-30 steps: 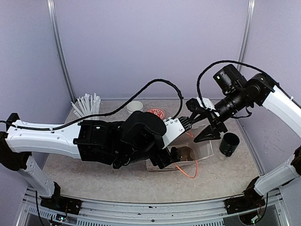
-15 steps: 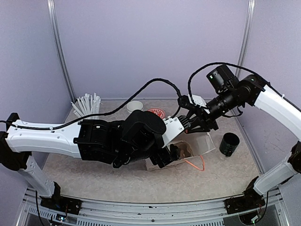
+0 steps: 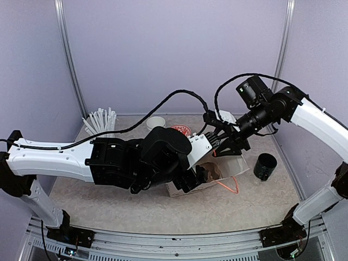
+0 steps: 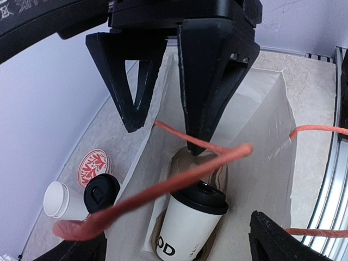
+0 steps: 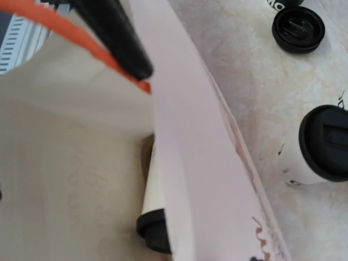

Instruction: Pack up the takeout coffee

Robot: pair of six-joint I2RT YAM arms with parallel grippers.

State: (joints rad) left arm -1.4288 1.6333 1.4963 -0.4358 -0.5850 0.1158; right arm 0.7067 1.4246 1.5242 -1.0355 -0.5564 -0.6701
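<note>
One takeout coffee cup (image 4: 190, 223), white with a black lid, sits in a brown holder at the bottom of the white paper bag (image 3: 231, 167). The right wrist view also shows this cup (image 5: 154, 215), behind the bag wall (image 5: 190, 163). A second lidded cup (image 5: 325, 142) stands outside the bag on the table, also visible from the left wrist (image 4: 101, 190). My left gripper (image 4: 185, 244) is open, its fingers spread wide at the bag mouth, holding nothing. My right gripper (image 4: 163, 141) is open and straddles the bag's far wall, one finger inside. An orange handle (image 4: 163, 187) loops across the mouth.
Another black lid (image 5: 298, 28) lies beyond the second cup. An open white cup (image 4: 57, 198) and a red patterned disc (image 4: 93, 166) sit behind the bag. A black pot (image 3: 265, 166) stands right of it. White straws (image 3: 100, 122) are at the back left.
My right gripper has moved left from above the bag's right end to its far wall, jaws narrower than before. The bag and orange handle shifted. The left arm has not moved.
</note>
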